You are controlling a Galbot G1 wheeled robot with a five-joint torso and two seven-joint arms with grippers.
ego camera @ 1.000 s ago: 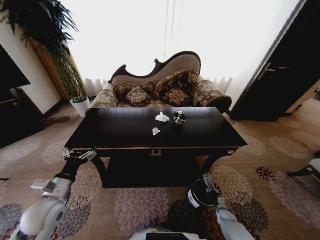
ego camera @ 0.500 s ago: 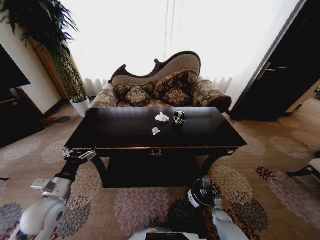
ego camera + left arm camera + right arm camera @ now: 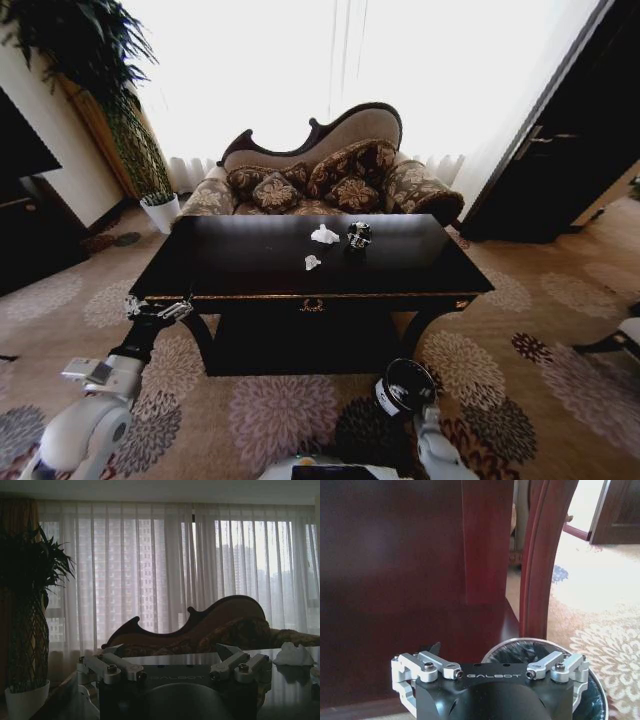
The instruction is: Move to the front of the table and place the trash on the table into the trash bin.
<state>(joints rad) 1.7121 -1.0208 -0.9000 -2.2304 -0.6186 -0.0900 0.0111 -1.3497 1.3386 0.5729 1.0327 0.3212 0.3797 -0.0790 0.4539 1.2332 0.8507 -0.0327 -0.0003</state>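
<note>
Two white trash scraps (image 3: pixel 324 235) lie mid-table (image 3: pixel 250 262) beside a dark ornament (image 3: pixel 358 234). Trash bin (image 3: pixel 405 386) on carpet by R gripper (image 3: pixel 492 652) — fingers spread, empty. L gripper (image 3: pixel 158 308) at table's front-left corner — fingers apart, empty.

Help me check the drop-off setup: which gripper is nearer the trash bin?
Right. The right gripper sits just above the trash bin rim, in front of the table. The left gripper is at the table's front-left corner, well away.
</note>
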